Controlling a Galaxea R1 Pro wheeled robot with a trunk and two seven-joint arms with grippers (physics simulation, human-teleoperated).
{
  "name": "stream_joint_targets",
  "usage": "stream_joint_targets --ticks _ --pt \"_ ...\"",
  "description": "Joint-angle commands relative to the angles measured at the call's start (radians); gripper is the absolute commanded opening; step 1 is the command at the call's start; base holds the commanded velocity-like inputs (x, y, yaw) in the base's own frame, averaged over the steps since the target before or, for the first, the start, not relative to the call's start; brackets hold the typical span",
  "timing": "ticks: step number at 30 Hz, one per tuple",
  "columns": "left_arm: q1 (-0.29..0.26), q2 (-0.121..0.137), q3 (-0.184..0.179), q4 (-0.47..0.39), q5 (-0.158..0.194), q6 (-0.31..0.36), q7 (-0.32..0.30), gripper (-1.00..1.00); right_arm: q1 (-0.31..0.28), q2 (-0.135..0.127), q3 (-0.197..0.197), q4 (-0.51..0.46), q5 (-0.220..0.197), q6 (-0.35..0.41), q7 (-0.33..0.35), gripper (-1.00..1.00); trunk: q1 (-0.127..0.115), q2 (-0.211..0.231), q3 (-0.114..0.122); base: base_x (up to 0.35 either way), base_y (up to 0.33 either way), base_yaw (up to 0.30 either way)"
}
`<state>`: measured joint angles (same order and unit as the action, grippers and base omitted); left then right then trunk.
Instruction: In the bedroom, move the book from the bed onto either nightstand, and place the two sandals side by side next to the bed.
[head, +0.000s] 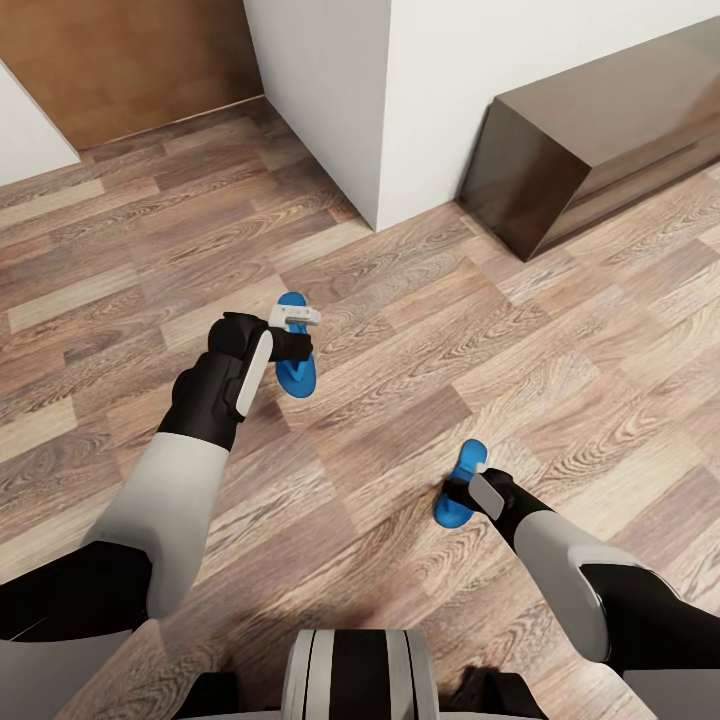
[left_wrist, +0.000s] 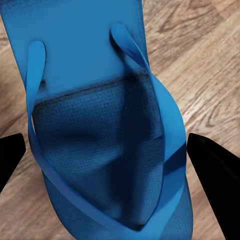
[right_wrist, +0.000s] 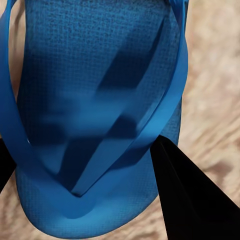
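Your head view looks down on a wood-plank floor (head: 400, 330) beside a white wall corner (head: 380, 100) and a long dark bench (head: 590, 130). Your left gripper (head: 296, 340) is down over one blue sandal (head: 296, 372); in the wrist view its jaws stand open on either side of the sole. Your right gripper (head: 470, 490) is over the other sandal (head: 455, 500), well apart from the first, jaws spread around it, not visibly clamped.

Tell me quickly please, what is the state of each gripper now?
Left gripper: open, its fingers on either side of a blue sandal.
Right gripper: fingers astride the other sandal; gripping or not, it cannot be told.
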<state>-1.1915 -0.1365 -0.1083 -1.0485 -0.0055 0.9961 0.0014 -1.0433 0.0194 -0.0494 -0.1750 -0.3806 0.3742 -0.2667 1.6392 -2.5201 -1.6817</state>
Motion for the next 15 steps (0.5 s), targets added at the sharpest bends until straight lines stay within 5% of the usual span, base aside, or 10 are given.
stream_joint_targets --ticks 1,11,15 --pt "0.0 0.0 0.0 -0.001 -0.001 0.004 0.0 -1.0 0.0 0.001 -0.004 -0.003 -0.004 0.005 -0.008 -1.0 -0.001 0.0 0.003 0.0 0.0 0.0" --pt "0.0 -0.001 -0.001 0.01 0.0 0.003 -0.001 -1.0 0.0 0.0 -0.006 -0.004 -0.006 0.01 -0.01 -1.0 -0.005 0.002 0.042 0.0 0.0 0.0" --pt "0.068 -0.017 -0.014 -0.084 -0.006 0.001 0.0 -1.0 0.0 -0.036 -0.007 -0.004 -0.011 0.03 -0.012 -1.0 -0.007 0.003 0.057 0.0 0.0 0.0"
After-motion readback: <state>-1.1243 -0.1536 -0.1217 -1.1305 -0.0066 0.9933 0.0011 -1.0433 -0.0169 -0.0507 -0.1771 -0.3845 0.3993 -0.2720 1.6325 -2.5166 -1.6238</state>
